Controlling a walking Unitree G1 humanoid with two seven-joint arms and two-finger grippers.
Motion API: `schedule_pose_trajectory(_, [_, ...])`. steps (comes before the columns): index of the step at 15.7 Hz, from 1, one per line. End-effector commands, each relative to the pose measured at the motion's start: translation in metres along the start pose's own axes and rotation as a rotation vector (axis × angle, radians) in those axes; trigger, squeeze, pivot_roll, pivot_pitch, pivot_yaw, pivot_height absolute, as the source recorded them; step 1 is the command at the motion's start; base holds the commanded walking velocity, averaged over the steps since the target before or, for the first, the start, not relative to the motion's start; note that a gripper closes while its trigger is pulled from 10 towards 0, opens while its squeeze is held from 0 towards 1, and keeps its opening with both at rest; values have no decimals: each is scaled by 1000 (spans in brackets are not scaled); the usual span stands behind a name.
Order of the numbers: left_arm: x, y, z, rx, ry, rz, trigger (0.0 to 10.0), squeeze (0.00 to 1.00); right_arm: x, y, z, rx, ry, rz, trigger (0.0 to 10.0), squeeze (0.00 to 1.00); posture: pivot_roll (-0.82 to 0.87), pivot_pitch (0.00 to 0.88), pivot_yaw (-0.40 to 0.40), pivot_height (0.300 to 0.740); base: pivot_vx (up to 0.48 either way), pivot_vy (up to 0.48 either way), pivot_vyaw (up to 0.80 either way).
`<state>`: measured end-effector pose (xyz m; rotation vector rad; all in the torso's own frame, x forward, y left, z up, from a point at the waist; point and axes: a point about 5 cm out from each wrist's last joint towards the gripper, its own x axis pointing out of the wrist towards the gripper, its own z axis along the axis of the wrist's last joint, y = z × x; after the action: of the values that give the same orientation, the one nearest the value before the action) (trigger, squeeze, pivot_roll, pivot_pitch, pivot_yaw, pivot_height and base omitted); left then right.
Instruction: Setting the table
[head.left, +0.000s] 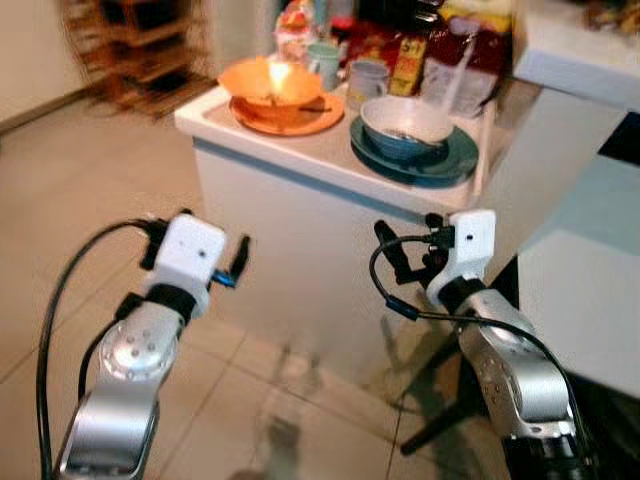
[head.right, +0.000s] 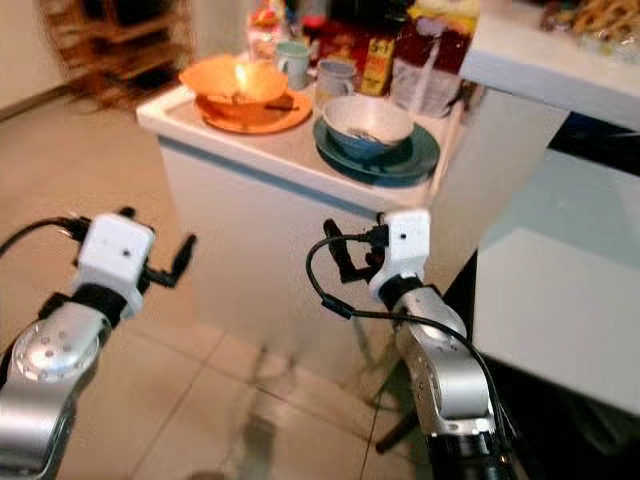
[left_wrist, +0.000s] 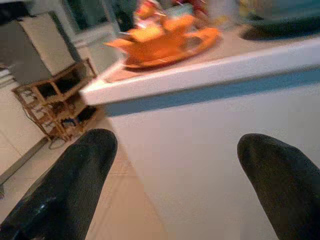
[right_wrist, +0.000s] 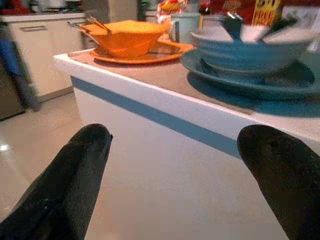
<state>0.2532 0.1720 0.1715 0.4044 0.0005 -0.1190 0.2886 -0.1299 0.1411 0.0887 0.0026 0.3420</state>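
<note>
1. Orange and blue crockery waits on the white counter (head.left: 330, 150), the landmark here: a glossy orange bowl (head.left: 268, 82) sits on a flat orange plate (head.left: 290, 118) near the counter's left corner, and a pale blue bowl (head.left: 406, 122) sits on a wide dark-blue plate (head.left: 420, 162) just beside it to the right.
2. Utensils rest inside both bowls; the right wrist view shows dark handles standing out of the blue one, too blurred to name.
3. Behind the plates, toward the back of the counter, stand a light green mug (head.left: 324, 64) and a grey-blue mug (head.left: 366, 82), with red and yellow food packets (head.left: 400, 55) beyond them.
4. Writing shows on the yellow packet, but it is too blurred to read with confidence.
5. Below the counter's front edge, the left gripper (left_wrist: 175, 180) hangs with its black fingers spread wide and holding nothing, facing the white front panel under the orange set.
6. Beside it, the right gripper (right_wrist: 175, 175) is equally wide and empty, level with the panel beneath the blue set.
7. By these pictures, the job looks barely begun: both sets are stacked on the counter, and neither has been grasped or carried anywhere.
8. Beige floor tiles (head.left: 90, 190) spread around the counter; a wooden rack (head.left: 130, 45) stands well behind it.
</note>
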Motion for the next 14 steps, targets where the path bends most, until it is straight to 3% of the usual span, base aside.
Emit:
schedule_pose_trajectory(1, [1, 3, -1, -1, 5, 37, 10000, 0, 2, 6, 7, -37, -31, 0, 10000, 0, 83, 0, -91, 740, 0, 480, -725])
schedule_pose_trajectory(7, [1, -2, 8, -58, -70, 44, 10000, 0, 6, -3, 19, -15, -105, -107, 10000, 0, 81, 0, -95, 740, 0, 451, -719])
schedule_pose_trajectory(10, [3, -3, 14, -19, -101, 54, 10000, 0, 7, -22, 28, 3, -140, -228, 10000, 0, 81, 0, -103, 740, 0, 0, 0])
schedule_pose_trajectory(12, [4, -4, 14, -17, -101, 55, 10000, 0, 9, -23, 33, -9, -146, -222, 10000, 0, 80, 0, -104, 740, 189, 0, 0])
schedule_pose_trajectory(14, [8, -3, 17, -22, -118, 65, 10000, 0, 14, -21, 43, -61, -157, -185, 10000, 0, 79, 0, -104, 740, 431, 0, -706])
